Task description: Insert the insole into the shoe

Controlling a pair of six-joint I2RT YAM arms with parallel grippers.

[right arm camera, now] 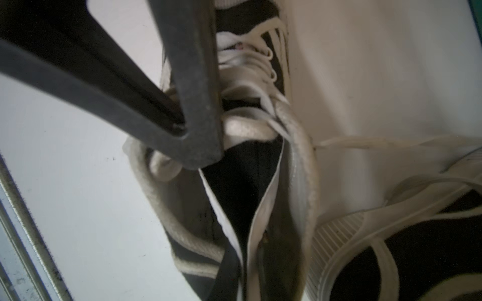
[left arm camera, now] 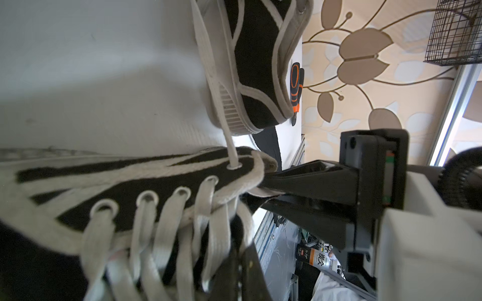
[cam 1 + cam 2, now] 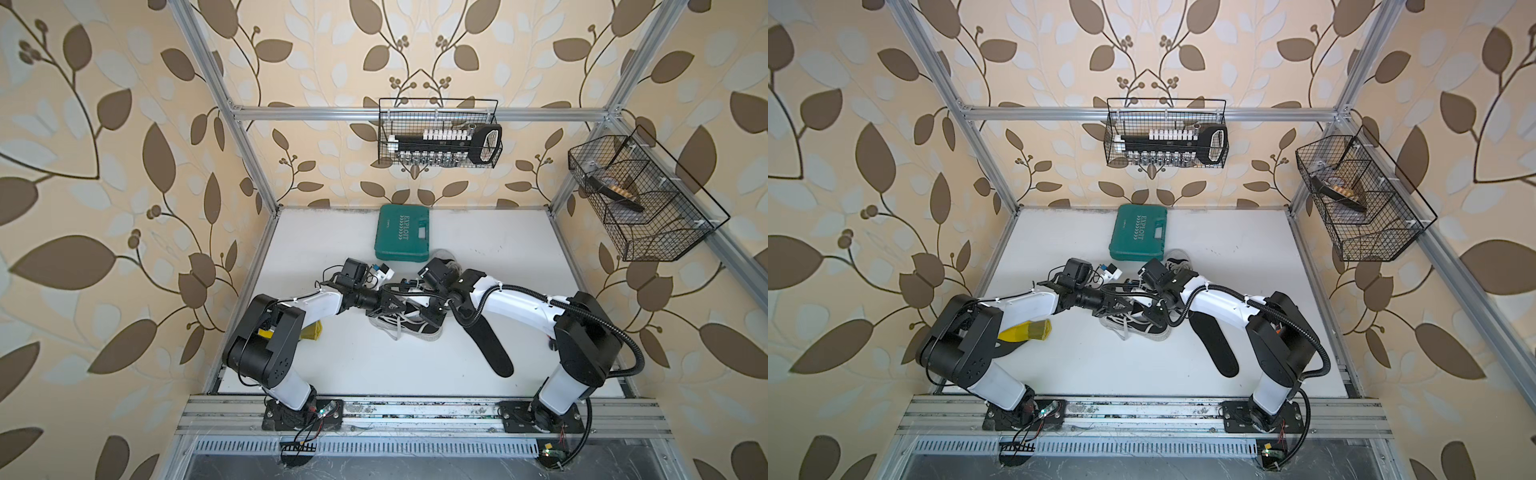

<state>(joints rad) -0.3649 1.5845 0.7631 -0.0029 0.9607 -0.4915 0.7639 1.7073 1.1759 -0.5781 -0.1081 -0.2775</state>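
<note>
Shoe (image 3: pixel 415 329) pinched by L gripper (image 3: pixel 401 306), R gripper (image 3: pixel 429 309); insole (image 3: pixel 492 349) lies beside it, outside.

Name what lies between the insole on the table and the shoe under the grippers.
Only bare table separates insole and shoe, seen in both top views.

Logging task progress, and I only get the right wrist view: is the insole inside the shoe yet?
Observer: No. The insole lies on the table beside the right arm, outside the shoe.
Operator: What is the left gripper doing?
Observer: It is shut on the shoe's upper edge by the top eyelets.
Operator: Anything else nearby?
Observer: A yellow object beside the left arm.
</note>
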